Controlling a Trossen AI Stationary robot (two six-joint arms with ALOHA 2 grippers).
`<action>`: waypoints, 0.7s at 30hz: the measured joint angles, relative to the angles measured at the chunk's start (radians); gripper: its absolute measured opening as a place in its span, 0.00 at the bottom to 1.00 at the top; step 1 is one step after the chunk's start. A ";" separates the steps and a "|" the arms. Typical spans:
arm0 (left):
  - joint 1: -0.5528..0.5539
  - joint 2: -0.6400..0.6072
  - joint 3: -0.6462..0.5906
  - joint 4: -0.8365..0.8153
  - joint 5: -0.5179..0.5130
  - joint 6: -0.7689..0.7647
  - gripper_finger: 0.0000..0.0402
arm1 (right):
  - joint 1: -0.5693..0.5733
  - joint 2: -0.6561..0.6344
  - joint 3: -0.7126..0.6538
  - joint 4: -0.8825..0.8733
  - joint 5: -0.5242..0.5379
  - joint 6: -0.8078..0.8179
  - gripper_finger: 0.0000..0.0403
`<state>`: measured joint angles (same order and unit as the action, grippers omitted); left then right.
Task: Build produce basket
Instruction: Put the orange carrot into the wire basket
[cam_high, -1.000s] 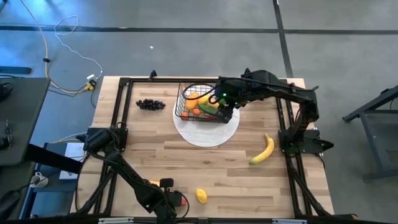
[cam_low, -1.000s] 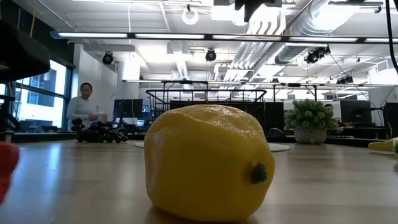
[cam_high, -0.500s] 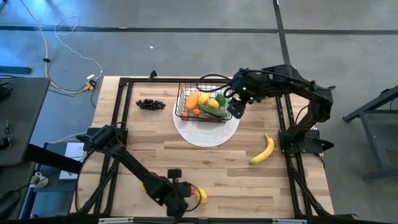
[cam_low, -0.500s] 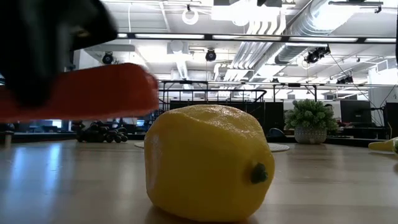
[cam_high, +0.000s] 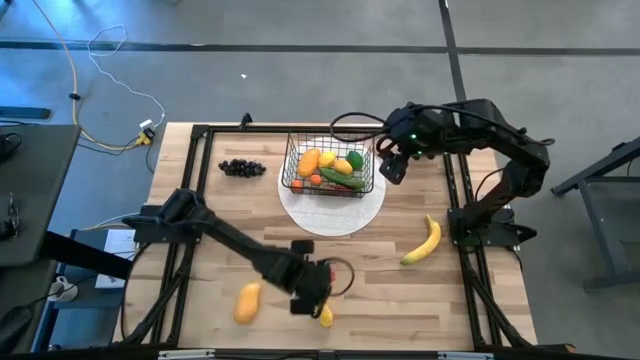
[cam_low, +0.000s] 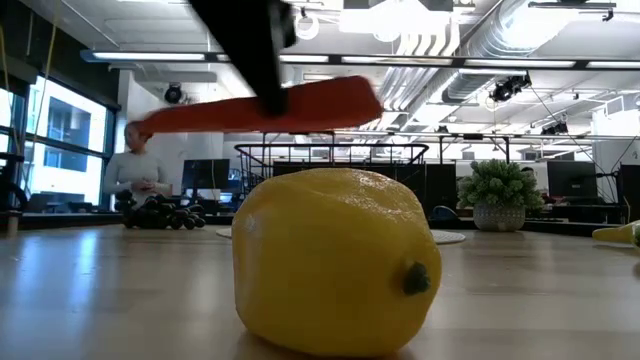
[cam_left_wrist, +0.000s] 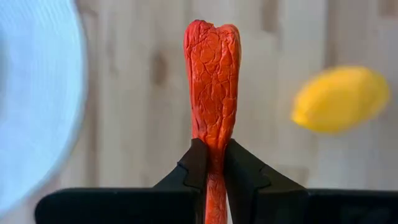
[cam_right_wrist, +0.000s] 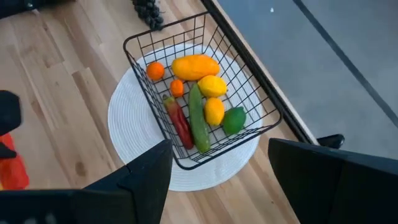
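From above, the left gripper (cam_high: 312, 287) hangs over the near part of the table (cam_high: 200, 210), its fingers pinching a red chilli (cam_high: 322, 283); a lemon (cam_high: 325, 316) lies just on the near side of it, and a mango (cam_high: 246, 302) lies on the wood off to its left. The basket (cam_high: 329, 168) stands on a white disc (cam_high: 335, 216) well beyond this gripper, holding an orange mango, lemons, a cucumber, a lime and a red chilli. The right gripper (cam_high: 392, 167) hovers just off the basket's right side, fingers spread and holding nothing. A banana (cam_high: 424, 243) lies on the near side of the right gripper, and grapes (cam_high: 241, 167) lie to the left of the basket. At table height, the lemon (cam_low: 336, 262) fills the foreground with the chilli (cam_low: 262, 109) held level above it; the basket (cam_low: 330, 155), a plant (cam_low: 498, 194) and a person (cam_low: 133, 177) show behind. From the left wrist, the two fingers (cam_left_wrist: 198, 165) press on the chilli's (cam_left_wrist: 211, 81) middle, and it points straight out past them, the lemon (cam_left_wrist: 339, 99) to one side. From the right wrist, the basket (cam_right_wrist: 205, 93) sits ahead of the spread fingers (cam_right_wrist: 140, 180), and the grapes (cam_right_wrist: 147, 10) lie beyond it.
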<state>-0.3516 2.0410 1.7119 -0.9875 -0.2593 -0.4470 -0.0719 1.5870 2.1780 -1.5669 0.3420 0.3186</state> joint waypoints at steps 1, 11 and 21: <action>0.019 0.000 0.010 0.000 -0.007 0.023 0.05 | 0.000 -0.006 0.000 0.000 0.003 -0.009 0.61; 0.264 -0.028 0.150 -0.014 -0.041 0.273 0.05 | 0.000 -0.061 0.000 0.000 0.081 -0.084 0.61; 0.510 -0.035 0.262 0.007 -0.018 0.501 0.05 | 0.000 -0.105 0.000 0.000 0.138 -0.085 0.61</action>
<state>0.1585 2.0064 1.9734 -0.9800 -0.2773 0.0539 -0.0723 1.4816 2.1784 -1.5668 0.4805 0.2334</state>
